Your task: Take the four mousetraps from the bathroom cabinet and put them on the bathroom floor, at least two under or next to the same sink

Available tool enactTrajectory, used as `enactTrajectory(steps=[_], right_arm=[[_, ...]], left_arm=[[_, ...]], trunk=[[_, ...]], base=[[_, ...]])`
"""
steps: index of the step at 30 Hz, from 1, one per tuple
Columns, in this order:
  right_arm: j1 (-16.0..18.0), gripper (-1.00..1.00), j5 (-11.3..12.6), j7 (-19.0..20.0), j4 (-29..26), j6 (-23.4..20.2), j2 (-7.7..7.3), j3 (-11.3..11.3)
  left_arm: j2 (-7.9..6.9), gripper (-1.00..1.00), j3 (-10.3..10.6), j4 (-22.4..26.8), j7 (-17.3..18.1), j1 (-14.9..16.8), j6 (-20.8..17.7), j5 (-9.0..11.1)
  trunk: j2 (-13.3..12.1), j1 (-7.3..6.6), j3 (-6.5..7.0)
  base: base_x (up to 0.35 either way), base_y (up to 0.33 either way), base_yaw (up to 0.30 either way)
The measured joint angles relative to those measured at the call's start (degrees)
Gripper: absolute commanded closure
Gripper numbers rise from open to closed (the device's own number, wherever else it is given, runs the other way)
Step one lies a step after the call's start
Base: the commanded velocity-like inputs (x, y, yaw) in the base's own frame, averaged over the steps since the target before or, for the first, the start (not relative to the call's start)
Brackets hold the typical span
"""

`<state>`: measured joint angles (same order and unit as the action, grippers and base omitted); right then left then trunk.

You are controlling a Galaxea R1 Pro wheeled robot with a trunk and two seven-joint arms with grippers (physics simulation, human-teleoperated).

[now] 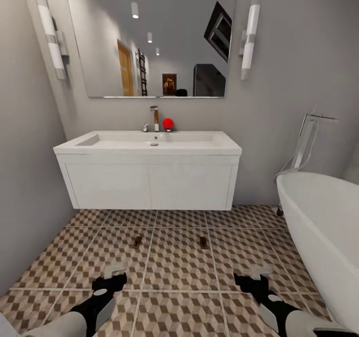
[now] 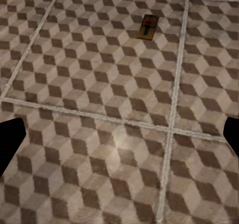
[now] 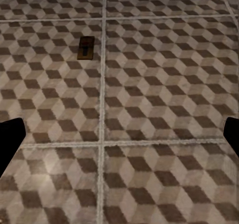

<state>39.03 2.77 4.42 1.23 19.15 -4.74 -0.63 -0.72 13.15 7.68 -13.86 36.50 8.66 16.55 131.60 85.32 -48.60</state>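
Observation:
Two mousetraps lie flat on the bathroom floor (image 1: 177, 269), in front of the white vanity that carries the bathroom sink (image 1: 114, 140). The left mousetrap (image 1: 137, 242) (image 2: 148, 27) lies ahead of my left gripper (image 1: 113, 277). The right mousetrap (image 1: 203, 242) (image 3: 87, 47) lies ahead of my right gripper (image 1: 251, 278). Both grippers hover well above the tiles, open, with nothing between their fingers. In each wrist view the dark fingertips (image 2: 10, 139) (image 3: 10, 139) stand wide apart at the frame edges. The cabinet is out of view.
A white bathtub (image 1: 324, 237) with a chrome floor faucet (image 1: 306, 140) takes up the right side. A grey wall (image 1: 25, 177) closes the left. On the sink stand a chrome faucet (image 1: 155, 118) and a red ball (image 1: 168, 123), below a mirror (image 1: 154, 42).

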Motion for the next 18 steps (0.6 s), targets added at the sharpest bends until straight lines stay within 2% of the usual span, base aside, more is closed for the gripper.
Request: enactTrajectory(steps=[6, 10, 15, 18], right_arm=[[-0.78, -1.00, 0.01, -0.08, 2.06, -0.14, -0.17, 0.00], [-2.67, -1.00, 0.00, -0.28, 2.45, -0.17, -0.31, 0.00], [-4.98, -1.00, -0.03, -0.87, 2.58, -0.26, -0.52, 0.01], [-6.67, -1.00, -0.40, -1.86, 2.63, -0.34, -0.62, 0.01]], left_arm=[[-0.46, -1.00, -0.04, -7.19, -0.08, -0.15, 0.49, 0.03], [-1.53, -1.00, -0.02, -10.29, 0.06, -0.71, 1.13, 0.11], [-2.30, -1.00, -0.02, -11.48, 1.41, -2.88, 1.79, 0.33], [-2.58, -1.00, -0.05, -11.81, 2.76, -4.84, 2.13, 1.48]], trunk=[[-2.41, -1.32, 1.08], [-4.02, -2.20, 1.79], [-6.02, -3.30, 2.69], [-7.22, -3.95, 3.23]], base=[[0.000, 0.000, 0.000], [0.000, 0.000, 0.000], [0.000, 0.000, 0.000], [0.000, 0.000, 0.000]])
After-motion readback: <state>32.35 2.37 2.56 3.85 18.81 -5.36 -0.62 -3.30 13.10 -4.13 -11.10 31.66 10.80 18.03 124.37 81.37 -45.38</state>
